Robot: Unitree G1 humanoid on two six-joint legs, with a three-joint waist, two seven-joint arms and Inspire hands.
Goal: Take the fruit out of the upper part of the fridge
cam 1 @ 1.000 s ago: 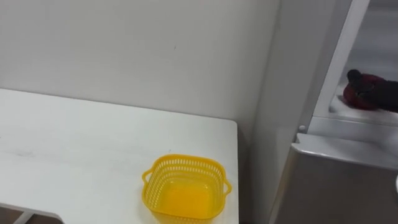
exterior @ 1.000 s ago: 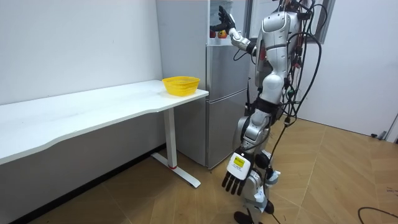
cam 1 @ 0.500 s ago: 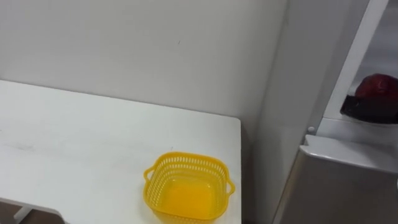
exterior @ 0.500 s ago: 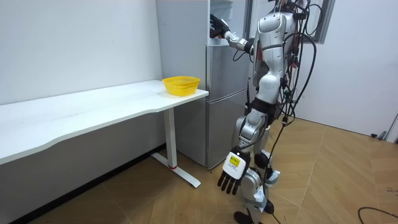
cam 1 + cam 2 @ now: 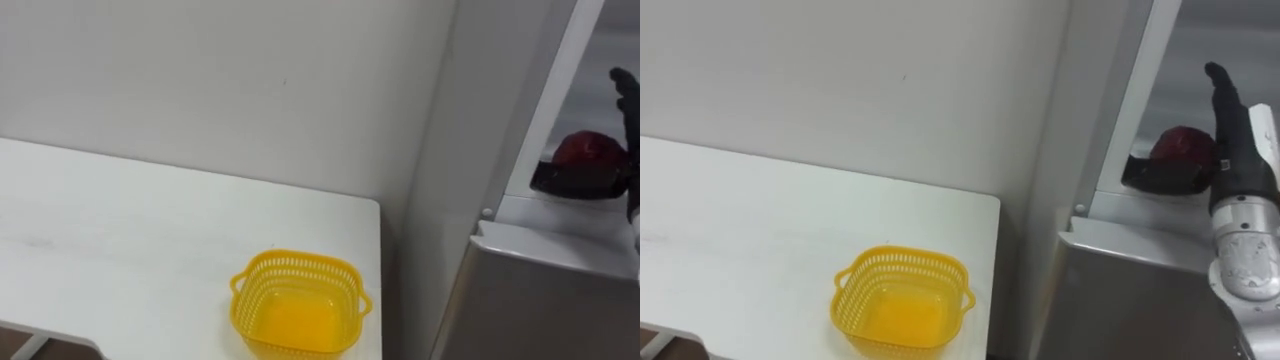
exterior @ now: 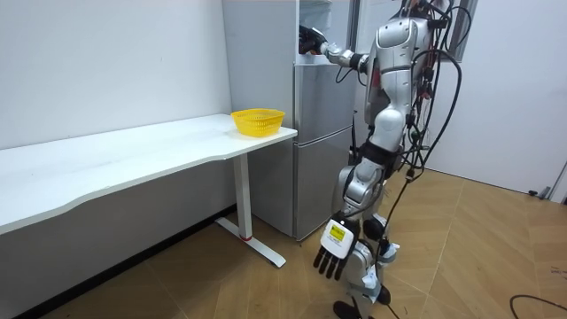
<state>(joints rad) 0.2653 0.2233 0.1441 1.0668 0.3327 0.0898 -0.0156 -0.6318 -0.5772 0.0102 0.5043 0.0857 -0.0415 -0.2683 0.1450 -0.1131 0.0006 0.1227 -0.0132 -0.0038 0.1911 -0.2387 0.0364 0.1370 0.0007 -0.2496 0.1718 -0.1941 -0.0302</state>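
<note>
- Right eye view: red fruit (image 5: 1185, 148) is sitting in the fridge (image 5: 1130, 290) against the right hand (image 5: 1238, 150); clamped or not, can't tell.
- Left hand (image 6: 333, 252) is hanging, fingers straight.

Eye views overlook basket (image 5: 299, 305) and fridge (image 5: 540, 300); distant room view shares them.

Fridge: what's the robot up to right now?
The robot stands at the open upper fridge, its right hand inside against a dark red item on the shelf; grip unclear. The left hand hangs open by its leg. A yellow basket sits empty on the white table beside the fridge.
</note>
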